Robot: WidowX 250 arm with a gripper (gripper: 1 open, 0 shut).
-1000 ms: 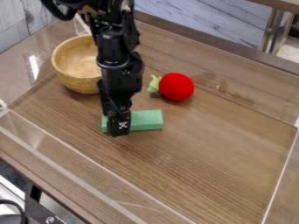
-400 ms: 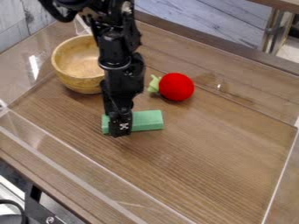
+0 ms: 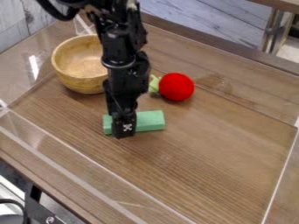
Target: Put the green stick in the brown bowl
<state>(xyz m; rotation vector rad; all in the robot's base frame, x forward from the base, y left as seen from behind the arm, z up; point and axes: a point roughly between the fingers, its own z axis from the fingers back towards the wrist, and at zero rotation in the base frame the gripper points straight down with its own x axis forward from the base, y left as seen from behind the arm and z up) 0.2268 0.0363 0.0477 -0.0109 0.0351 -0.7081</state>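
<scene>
Camera view shows my gripper (image 3: 124,125) shifted slightly right along the green stick (image 3: 136,123) since a second ago, jaws spread wide, gripping nothing. I judge the pickup not yet made. The stick lies flat on the table (image 3: 211,175), well apart from the brown bowl (image 3: 79,64). Fingertips hide part of the stick's left half; contact I cannot tell.

Lab bench, robot arm (image 3: 121,52), walled wooden tabletop (image 3: 211,149)
</scene>
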